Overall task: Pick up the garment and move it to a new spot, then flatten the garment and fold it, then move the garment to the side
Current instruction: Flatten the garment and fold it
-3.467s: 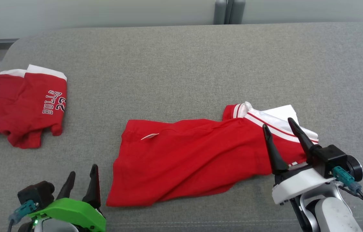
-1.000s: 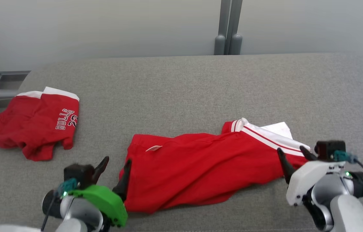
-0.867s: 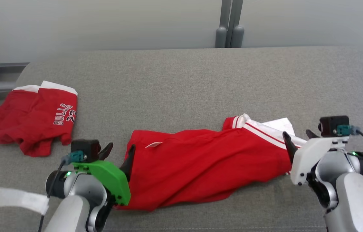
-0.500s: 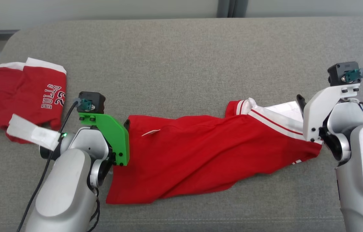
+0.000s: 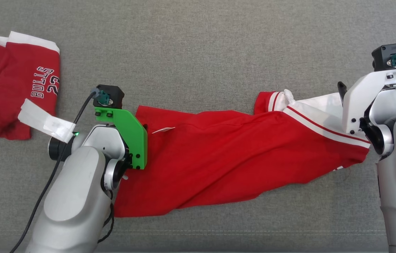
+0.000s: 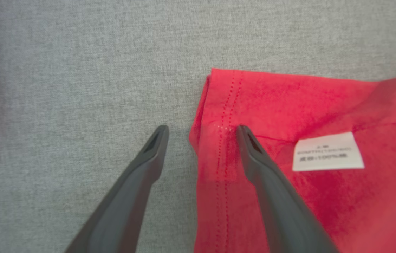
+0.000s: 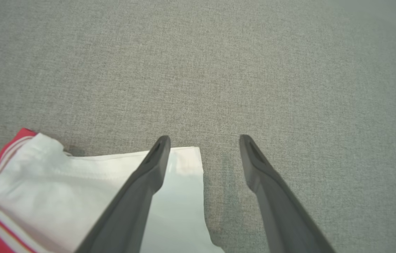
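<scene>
The garment (image 5: 233, 154) is a red piece with a white striped band, spread crumpled across the grey cushion. My left gripper (image 6: 201, 131) is open over its left hem (image 6: 219, 116): one finger is above the red cloth, the other above bare cushion. A white label (image 6: 328, 151) lies just right of it. My right gripper (image 7: 204, 140) is open over the garment's white corner (image 7: 183, 165), its left finger above the white cloth, its right finger above cushion. In the head view both wrists hide most of the fingertips at the garment's two ends.
A second red garment (image 5: 11, 80) printed BULLS 23 lies at the far left of the grey cushion (image 5: 198, 45). A white tape tag (image 5: 45, 121) hangs on my left arm's cable.
Both arms have reached forward from the near edge to the garment's far corners. The head camera has tilted down, so the wall has left the picture. The garment lies as before.
</scene>
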Available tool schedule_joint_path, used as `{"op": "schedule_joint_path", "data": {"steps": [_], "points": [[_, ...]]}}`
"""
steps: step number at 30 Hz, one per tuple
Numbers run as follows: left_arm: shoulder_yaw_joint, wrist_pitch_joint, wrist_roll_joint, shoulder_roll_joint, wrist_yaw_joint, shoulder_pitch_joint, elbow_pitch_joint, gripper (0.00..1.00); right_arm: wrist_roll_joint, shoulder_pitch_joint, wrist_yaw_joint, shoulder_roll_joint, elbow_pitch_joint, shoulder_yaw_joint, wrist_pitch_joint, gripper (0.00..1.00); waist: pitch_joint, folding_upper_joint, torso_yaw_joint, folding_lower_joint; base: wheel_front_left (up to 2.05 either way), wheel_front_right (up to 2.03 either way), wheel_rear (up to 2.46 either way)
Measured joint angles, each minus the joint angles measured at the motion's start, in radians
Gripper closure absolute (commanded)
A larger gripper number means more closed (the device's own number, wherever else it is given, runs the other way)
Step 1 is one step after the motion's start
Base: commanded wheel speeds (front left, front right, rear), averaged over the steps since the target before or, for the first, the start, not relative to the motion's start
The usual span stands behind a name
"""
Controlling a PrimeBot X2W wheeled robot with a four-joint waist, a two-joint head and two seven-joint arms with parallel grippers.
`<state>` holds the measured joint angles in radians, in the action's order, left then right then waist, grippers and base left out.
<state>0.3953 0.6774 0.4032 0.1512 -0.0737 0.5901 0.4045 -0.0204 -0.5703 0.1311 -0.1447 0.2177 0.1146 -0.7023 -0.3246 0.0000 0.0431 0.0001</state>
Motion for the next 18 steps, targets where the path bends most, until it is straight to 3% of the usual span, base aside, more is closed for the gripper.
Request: {"op": "schedule_joint_path", "data": {"steps": [2, 3, 5, 7, 9, 11, 12, 18], "points": [[0.001, -0.001, 0.003, 0.000, 0.003, 0.003, -0.002, 0.05, 0.000, -0.008, 0.000, 0.001, 0.011, 0.000, 0.004, 0.00, -0.004, 0.0000, 0.003, 0.0000, 0.00, 0.00, 0.00], [0.002, -0.001, 0.006, -0.001, 0.004, 0.005, -0.002, 0.15, 0.000, -0.010, 0.000, 0.002, 0.016, -0.001, 0.009, 0.00, -0.006, 0.0000, 0.004, 0.0000, 0.00, 0.00, 0.00], [0.007, -0.002, 0.009, -0.005, 0.006, 0.007, -0.003, 0.21, 0.000, -0.010, 0.000, 0.003, 0.031, -0.002, 0.010, 0.00, -0.010, 0.0000, 0.004, 0.0000, 0.00, 0.00, 0.00], [0.015, -0.006, 0.009, -0.008, 0.014, 0.012, -0.001, 0.51, 0.000, -0.012, 0.000, 0.003, 0.044, -0.002, 0.013, 0.00, -0.014, 0.0000, 0.003, 0.0000, 0.00, 0.00, 0.00], [0.023, -0.006, 0.009, -0.012, 0.022, 0.021, 0.003, 0.70, -0.001, -0.018, 0.000, 0.004, 0.056, -0.002, 0.013, 0.00, -0.020, 0.0000, 0.002, 0.0000, 0.00, 0.00, 0.00], [0.030, -0.010, 0.009, -0.016, 0.026, 0.025, 0.007, 0.96, -0.002, -0.021, 0.000, 0.003, 0.065, -0.004, 0.015, 0.00, -0.025, 0.0000, 0.001, 0.0000, 0.00, 0.00, 0.00], [0.031, -0.010, 0.010, -0.017, 0.026, 0.027, 0.009, 1.00, -0.003, -0.023, 0.000, 0.003, 0.070, -0.005, 0.017, 0.00, -0.027, 0.0000, 0.000, 0.0000, 0.00, 0.00, 0.00], [0.039, -0.011, 0.010, -0.017, 0.027, 0.035, 0.017, 1.00, -0.009, -0.028, 0.000, 0.000, 0.093, -0.004, 0.003, 0.00, -0.033, 0.0000, 0.000, -0.0001, 0.00, 0.00, 0.00]]}}
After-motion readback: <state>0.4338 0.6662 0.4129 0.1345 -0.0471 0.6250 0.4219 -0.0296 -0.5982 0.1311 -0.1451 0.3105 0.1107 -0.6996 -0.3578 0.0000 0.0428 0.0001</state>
